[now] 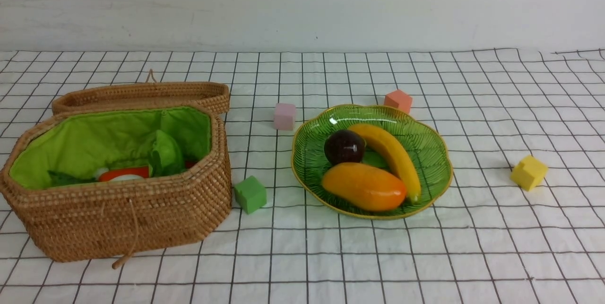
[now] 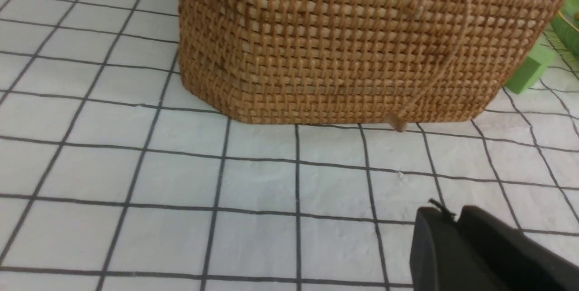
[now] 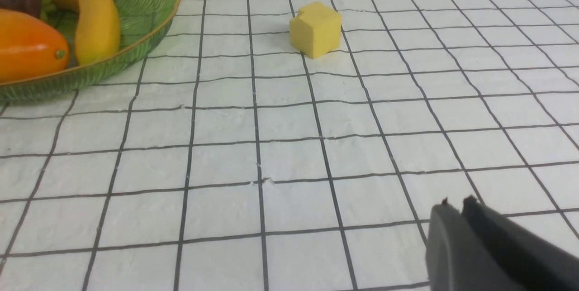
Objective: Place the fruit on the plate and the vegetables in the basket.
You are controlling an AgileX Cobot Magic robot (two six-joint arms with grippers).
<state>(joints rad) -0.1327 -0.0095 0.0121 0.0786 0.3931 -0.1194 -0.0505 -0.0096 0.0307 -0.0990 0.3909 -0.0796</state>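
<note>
Front view: banana (image 1: 388,153) lengthwise from far-left to near-right.

At left you see a brown woven basket (image 1: 118,214) with bright green lining; right of centre, a ribbed green plate (image 1: 427,152) with a gold rim holds an orange mango (image 1: 364,186), yellow banana (image 1: 392,152) and dark purple mangosteen (image 1: 344,146); black grid on the white cloth (image 1: 472,247).

Neither arm shows in the front view. In the left wrist view the left gripper (image 2: 454,213) appears only as two dark fingertips at the frame's edge, pressed close together with no visible gap and nothing between them, hovering low over the surface (image 2: 253,182). The right gripper (image 3: 457,204) looks the same in its own wrist view: fingertips together, empty, low above the surface.
</note>
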